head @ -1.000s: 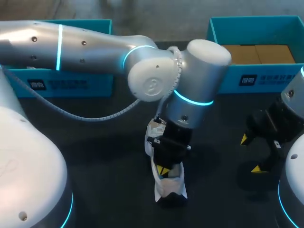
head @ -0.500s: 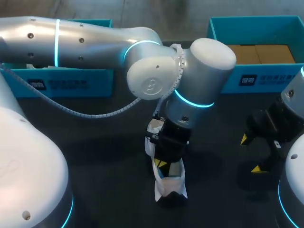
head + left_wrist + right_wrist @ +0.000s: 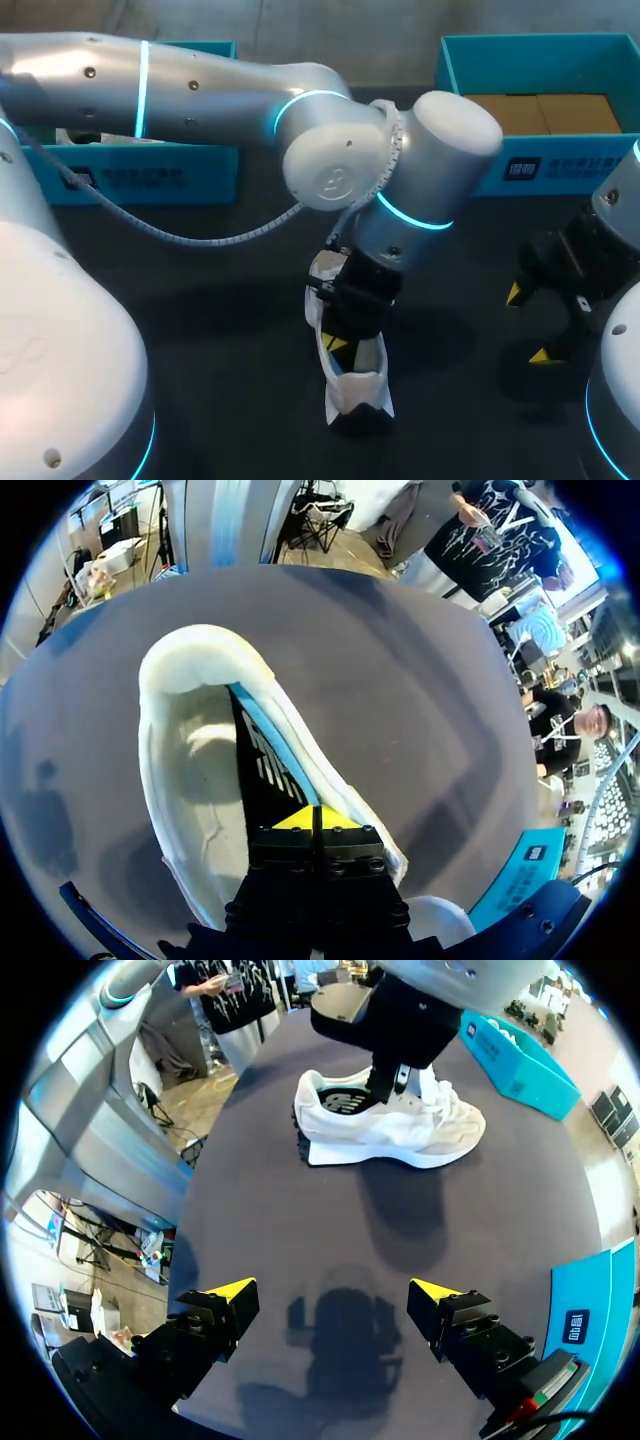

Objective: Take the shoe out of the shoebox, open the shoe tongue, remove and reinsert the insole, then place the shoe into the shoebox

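While left tool (image 3: pixel 312 818) is pinched together inside white shoe (image 3: pixel 356 388), right tool (image 3: pixel 332 1290) spread apart, shoebox label (image 3: pixel 521 168) unreadable.

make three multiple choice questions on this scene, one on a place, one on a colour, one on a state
1. Where is the shoe?
A. inside the box at the far left
B. on the table, outside both boxes
C. held in the air by the right arm

2. What colour is most of the shoe's upper?
A. red
B. black
C. white

3. In what state is the right gripper?
A. open, with nothing between its fingers
B. shut on the shoe
C. shut on an insole

Answers:
1. B: the head view shows it resting on the dark tabletop, nearer than the boxes.
2. C: the right wrist view shows a white upper over a mostly white sole.
3. A: its yellow tips stand wide apart over bare table, away from the shoe.
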{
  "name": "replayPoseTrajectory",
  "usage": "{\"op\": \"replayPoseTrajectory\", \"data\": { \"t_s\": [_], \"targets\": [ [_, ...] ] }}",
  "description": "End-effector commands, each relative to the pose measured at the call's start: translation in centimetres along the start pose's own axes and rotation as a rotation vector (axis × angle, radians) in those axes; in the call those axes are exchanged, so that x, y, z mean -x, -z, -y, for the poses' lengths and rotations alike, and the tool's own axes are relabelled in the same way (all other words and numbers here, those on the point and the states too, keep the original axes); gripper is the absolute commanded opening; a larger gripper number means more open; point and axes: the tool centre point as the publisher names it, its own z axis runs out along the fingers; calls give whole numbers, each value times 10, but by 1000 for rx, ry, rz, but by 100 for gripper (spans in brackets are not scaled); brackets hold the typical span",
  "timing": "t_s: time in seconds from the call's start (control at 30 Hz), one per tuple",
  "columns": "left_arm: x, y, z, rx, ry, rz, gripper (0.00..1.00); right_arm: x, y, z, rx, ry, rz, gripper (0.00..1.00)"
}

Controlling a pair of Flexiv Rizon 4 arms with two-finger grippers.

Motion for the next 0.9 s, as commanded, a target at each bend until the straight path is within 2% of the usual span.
{"op": "replayPoseTrajectory", "data": {
  "t_s": [0.03,0.3,0.47,0.63,0.73,0.9],
  "targets": [
    [10,-8,-3,-15,-10,-23,0,-1,-1,0,-2,-1,2,100],
    [16,-30,6,-45,-29,-33,0,-1,-1,0,-2,-1,2,100],
    [13,-40,11,-64,-39,7,0,-1,-1,0,-2,-1,2,100],
    [17,-50,15,-39,5,69,0,-1,-1,0,-2,-1,2,100],
    [16,-49,15,-27,33,135,0,-1,-1,0,-2,-1,2,100],
    [9,-36,16,-6,81,220,0,-1,-1,0,-2,-1,2,100]
  ]
}}
